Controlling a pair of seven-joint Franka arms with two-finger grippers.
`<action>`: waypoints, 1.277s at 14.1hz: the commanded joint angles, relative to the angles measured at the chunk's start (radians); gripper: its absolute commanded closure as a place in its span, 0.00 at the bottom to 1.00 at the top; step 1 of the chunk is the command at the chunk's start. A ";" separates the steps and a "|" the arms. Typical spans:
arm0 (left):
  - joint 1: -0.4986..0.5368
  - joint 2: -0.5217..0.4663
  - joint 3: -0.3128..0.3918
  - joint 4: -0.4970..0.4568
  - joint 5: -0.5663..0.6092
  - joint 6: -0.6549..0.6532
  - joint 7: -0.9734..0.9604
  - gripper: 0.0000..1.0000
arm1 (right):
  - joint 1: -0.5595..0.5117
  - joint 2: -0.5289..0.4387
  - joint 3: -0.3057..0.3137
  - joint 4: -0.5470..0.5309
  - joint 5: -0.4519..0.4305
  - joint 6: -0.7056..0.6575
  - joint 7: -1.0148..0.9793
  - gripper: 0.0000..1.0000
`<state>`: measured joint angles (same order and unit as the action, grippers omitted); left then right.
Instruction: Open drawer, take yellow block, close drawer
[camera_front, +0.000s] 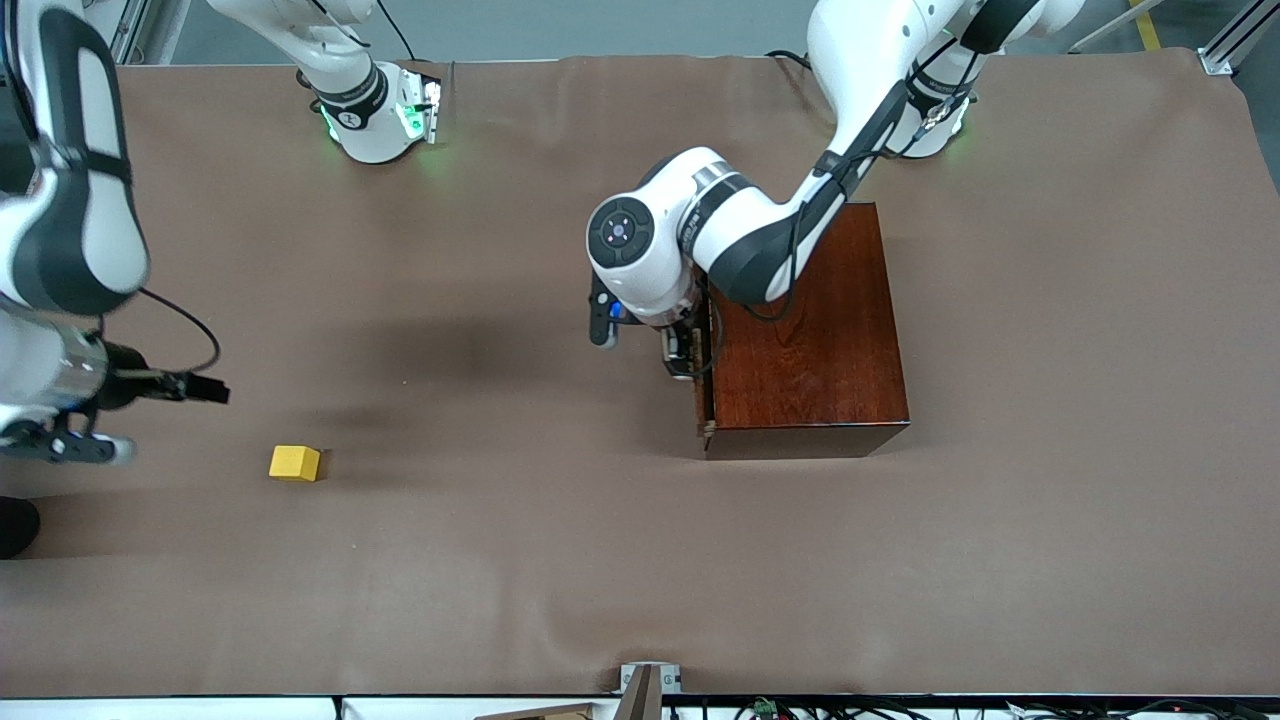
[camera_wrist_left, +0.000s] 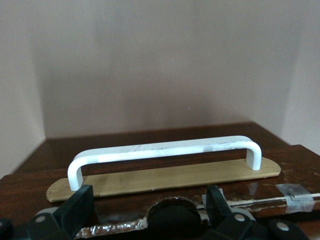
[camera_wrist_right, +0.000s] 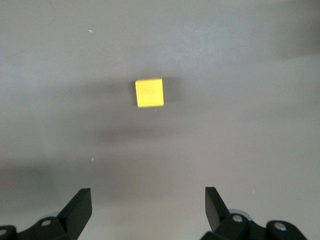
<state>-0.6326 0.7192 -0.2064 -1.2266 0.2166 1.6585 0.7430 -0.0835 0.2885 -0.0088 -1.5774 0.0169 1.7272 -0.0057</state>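
Drawer (camera_front: 706, 370) shut; left gripper (camera_wrist_left: 150, 212) fingers spread at handle (camera_wrist_left: 165, 152).

We see a table (camera_front: 560, 560) covered in plain brown cloth, lightly creased near its edges. 2 things lie directly on it: the dark mahogany box (camera_front: 810, 340) toward the left arm's end, and the yellow block (camera_front: 295, 462) toward the right arm's end, well apart from the box and nearer the front camera.
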 joint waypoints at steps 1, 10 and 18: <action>0.014 -0.029 0.030 -0.042 0.038 -0.060 0.006 0.00 | -0.006 -0.097 0.020 -0.024 -0.006 -0.055 -0.003 0.00; -0.024 -0.059 -0.031 -0.033 0.024 0.159 -0.302 0.00 | 0.010 -0.216 0.042 0.075 0.006 -0.276 -0.007 0.00; 0.014 -0.288 -0.010 -0.037 -0.014 -0.018 -0.837 0.00 | 0.120 -0.233 0.039 0.114 0.008 -0.368 -0.005 0.00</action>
<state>-0.6446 0.5145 -0.2429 -1.2300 0.2161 1.6971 -0.0577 0.0222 0.0683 0.0391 -1.4626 0.0196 1.3653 -0.0092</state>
